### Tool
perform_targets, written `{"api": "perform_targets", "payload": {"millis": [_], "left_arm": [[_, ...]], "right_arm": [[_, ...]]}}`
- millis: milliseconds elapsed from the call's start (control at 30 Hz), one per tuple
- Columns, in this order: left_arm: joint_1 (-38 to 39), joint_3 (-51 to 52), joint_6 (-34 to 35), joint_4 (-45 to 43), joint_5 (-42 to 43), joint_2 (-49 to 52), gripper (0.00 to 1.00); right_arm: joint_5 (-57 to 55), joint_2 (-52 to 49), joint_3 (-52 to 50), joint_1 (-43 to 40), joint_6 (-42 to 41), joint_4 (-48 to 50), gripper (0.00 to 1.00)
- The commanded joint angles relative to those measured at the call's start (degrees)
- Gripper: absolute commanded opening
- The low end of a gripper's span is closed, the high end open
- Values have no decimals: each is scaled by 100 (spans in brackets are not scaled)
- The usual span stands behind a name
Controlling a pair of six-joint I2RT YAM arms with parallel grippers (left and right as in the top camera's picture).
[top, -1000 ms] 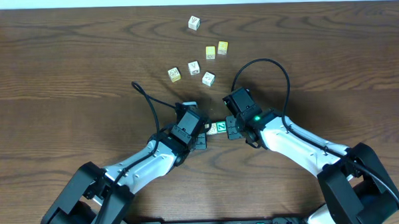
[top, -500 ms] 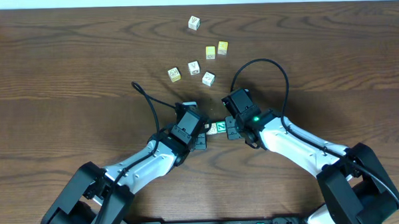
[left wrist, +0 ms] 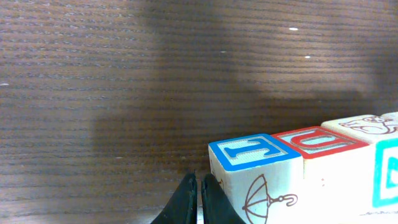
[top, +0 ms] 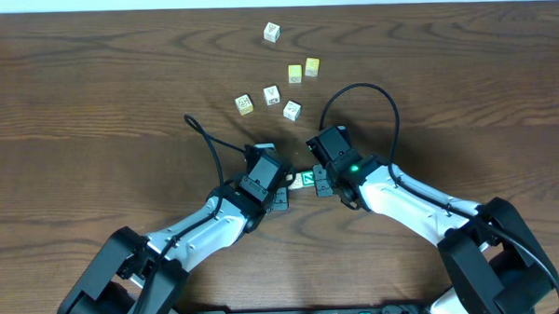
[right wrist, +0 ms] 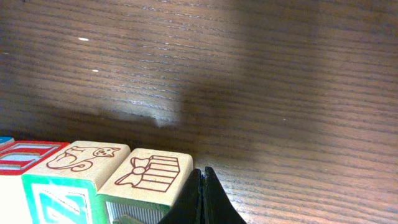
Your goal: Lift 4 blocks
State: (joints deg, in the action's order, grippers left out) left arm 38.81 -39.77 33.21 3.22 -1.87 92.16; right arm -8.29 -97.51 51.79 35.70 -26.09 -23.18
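Four blocks stand side by side in a tight row [top: 305, 179] between my two grippers. In the left wrist view the blue-edged block [left wrist: 255, 155] with a bow-and-arrow drawing is nearest, then a red-edged one [left wrist: 317, 142], a cream one [left wrist: 367, 124] and a green-faced one [left wrist: 388, 171]. My left gripper [left wrist: 198, 177] is shut, its tips against the blue-edged block's side. From the right wrist, a green-sided block with a gift drawing [right wrist: 152, 171] touches my shut right gripper [right wrist: 203, 171]. Overhead, the left gripper [top: 285, 187] and right gripper [top: 319, 182] flank the row. Whether the row rests on the table I cannot tell.
Several loose cubes lie farther back on the wooden table: a white one [top: 271, 31], two yellow ones [top: 295, 73] [top: 312, 66], and three pale ones [top: 244, 104] [top: 271, 95] [top: 292, 110]. A black cable [top: 204, 132] loops behind the left arm.
The right gripper has barely moved. The left arm has barely moved. Both grippers stay shut.
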Motion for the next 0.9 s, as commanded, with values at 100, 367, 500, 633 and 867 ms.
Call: {"api": "perform_targets", "payload": {"millis": [100,367,500,633,867], "left_arm": [[321,-374,-57,-328,970,-55,8],[321,-374,-57,-328,970,-55,7],[321,-374,-57,-328,970,-55,7],[321,-374,-55,-330,973,-55,8],[321,-374,-55,-328,973,-55,7]], "right_arm": [[1285,-107,273,483,-4,282,1],[1329,-109,273,557,-144,332,1],[1392,-109,273,638,-289,424,1],[1508,-109,273,640,-573,525,1],[1633,-109,273,629,-1141,584,1]]}}
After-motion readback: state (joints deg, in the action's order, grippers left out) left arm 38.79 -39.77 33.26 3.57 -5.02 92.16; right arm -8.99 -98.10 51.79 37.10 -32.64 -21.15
